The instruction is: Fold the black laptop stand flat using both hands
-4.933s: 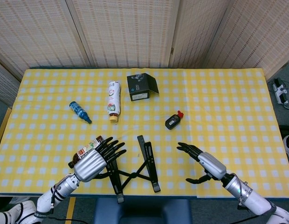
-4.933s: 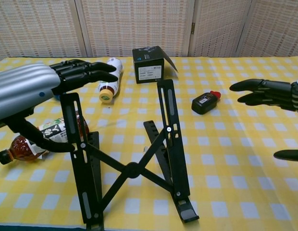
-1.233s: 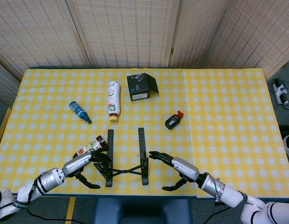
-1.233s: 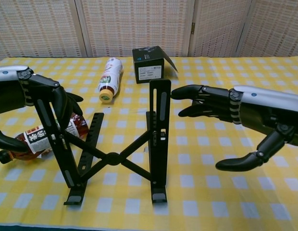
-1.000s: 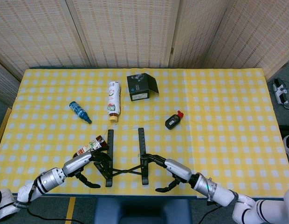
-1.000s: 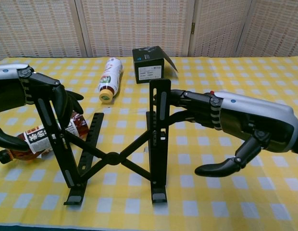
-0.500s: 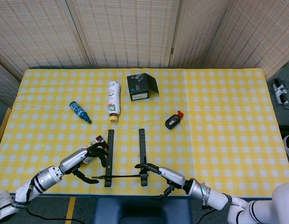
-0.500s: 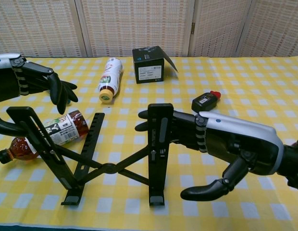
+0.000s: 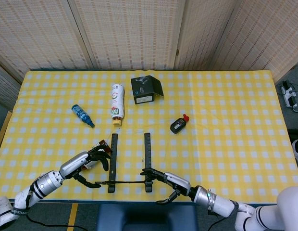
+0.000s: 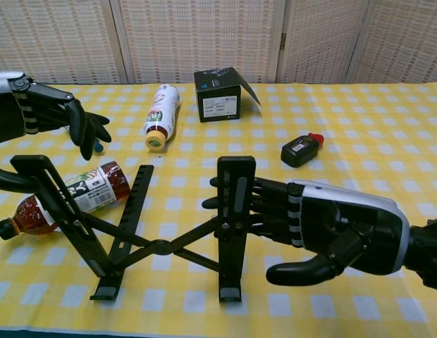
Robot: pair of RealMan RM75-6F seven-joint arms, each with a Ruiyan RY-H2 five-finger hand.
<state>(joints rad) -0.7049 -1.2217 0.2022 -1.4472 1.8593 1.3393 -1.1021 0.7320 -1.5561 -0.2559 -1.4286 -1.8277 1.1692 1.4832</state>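
Standing near the front edge of the yellow checked table (image 9: 235,144), the black laptop stand (image 10: 162,243) is opened out, its two upper bars raised and joined by crossed struts. The right hand (image 10: 324,229) presses its straightened fingers (image 10: 264,204) against the right bar, thumb apart below, gripping nothing. The left hand (image 10: 46,113) hovers just above the left bar with fingers half curled; whether it touches the bar is hard to tell. A brown tea bottle (image 10: 67,197) lies behind the left bar. Farther back lie a white bottle (image 9: 117,102), a small blue bottle (image 9: 82,115), a black box (image 9: 145,89) and a small black device with a red tip (image 9: 179,124).
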